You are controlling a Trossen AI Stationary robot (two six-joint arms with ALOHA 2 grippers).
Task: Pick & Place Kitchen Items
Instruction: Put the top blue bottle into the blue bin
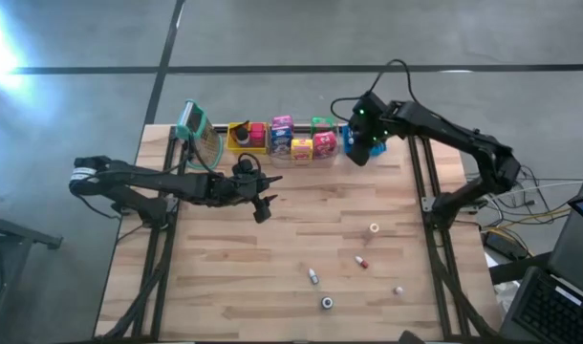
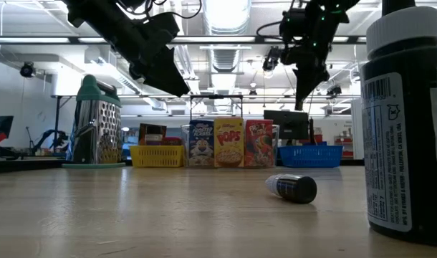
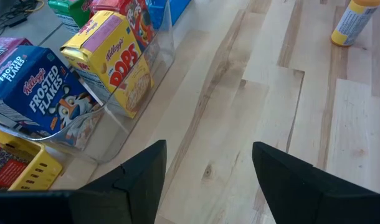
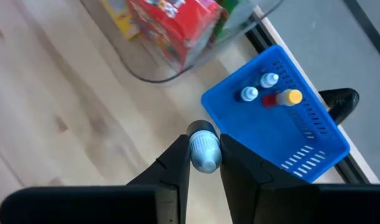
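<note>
The table (image 1: 272, 239) carried a row of containers along its 12 o'clock edge in the high view: a yellow bin (image 1: 244, 137), a clear bin (image 1: 301, 153) and a blue bin (image 1: 351, 141), with a metal grater (image 2: 98, 122) at the row's 9 o'clock end.

In the clear bin stood five mini cereal boxes: a blue Frosted Flakes box (image 3: 37, 93), a yellow Pops box (image 3: 118, 62), a red box (image 4: 174, 22), a pink box and a green box.

The left gripper (image 1: 263, 204) hung above bare wood at about 7 o'clock from the clear bin, its fingers (image 3: 140, 177) set well apart with nothing between them.

The right gripper (image 1: 360, 153) hovered just beside the blue bin, at its 6 o'clock side, jaws narrow and clamped on a small white-capped bottle (image 4: 204, 151). Tiny bottles already lay in the blue bin (image 4: 268, 87).

More small bottles lay scattered well apart toward 5 o'clock: one (image 1: 375, 228), another (image 1: 361, 261), another (image 1: 313, 276), and a dark one (image 1: 327, 303).
</note>
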